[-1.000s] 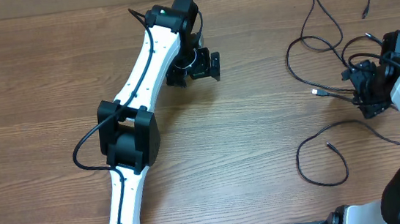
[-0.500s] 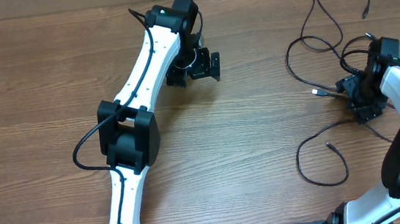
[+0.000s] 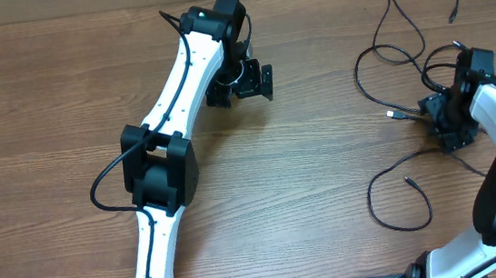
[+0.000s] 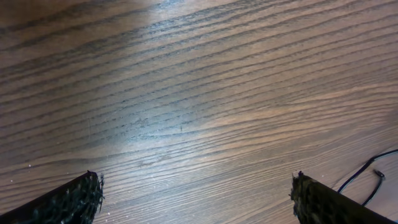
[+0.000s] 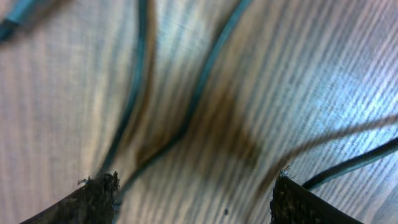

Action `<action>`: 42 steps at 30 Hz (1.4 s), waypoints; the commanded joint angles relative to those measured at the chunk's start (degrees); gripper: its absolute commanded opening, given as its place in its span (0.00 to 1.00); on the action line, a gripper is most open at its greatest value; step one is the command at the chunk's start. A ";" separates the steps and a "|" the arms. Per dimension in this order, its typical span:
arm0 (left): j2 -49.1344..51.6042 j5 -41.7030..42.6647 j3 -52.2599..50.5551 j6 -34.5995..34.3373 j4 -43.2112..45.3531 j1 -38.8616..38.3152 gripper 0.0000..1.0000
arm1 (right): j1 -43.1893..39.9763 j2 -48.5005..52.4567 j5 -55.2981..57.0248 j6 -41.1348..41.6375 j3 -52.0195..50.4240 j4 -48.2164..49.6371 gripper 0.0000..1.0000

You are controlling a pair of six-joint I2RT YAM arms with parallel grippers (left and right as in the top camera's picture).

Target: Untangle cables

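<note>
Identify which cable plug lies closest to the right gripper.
The pale-tipped plug just left of the right gripper; the other plugs lie clearly farther away.

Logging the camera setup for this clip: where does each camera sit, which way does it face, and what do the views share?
Overhead: fixed above the table, looking straight down; shows left gripper, right gripper and cables.
Left wrist: behind the left gripper, facing down at the table; its fingertips fill the bottom corners.
Right wrist: behind the right gripper, close above the cables; its fingertips show at the bottom.
Shared: overhead and right wrist both show the cables.
</note>
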 commanded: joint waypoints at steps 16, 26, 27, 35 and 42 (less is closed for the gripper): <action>-0.42 -0.17 1.29 -0.13 0.02 -0.11 0.99 | -0.44 0.13 0.98 1.70 -1.73 4.00 0.79; -0.42 -0.15 1.29 -0.13 0.00 -0.11 0.99 | -0.44 0.85 0.94 1.97 -3.98 6.05 0.73; -0.42 -0.17 1.29 -0.13 -0.02 -0.11 0.99 | -0.44 1.01 0.96 1.95 -4.07 6.25 0.73; -0.42 -0.20 1.29 -0.13 -0.09 -0.11 1.00 | -0.44 1.20 0.96 1.92 -4.07 7.91 0.73; -0.42 -0.17 1.29 -0.13 -0.02 -0.11 0.99 | -0.44 2.97 0.94 1.92 -4.22 8.11 0.73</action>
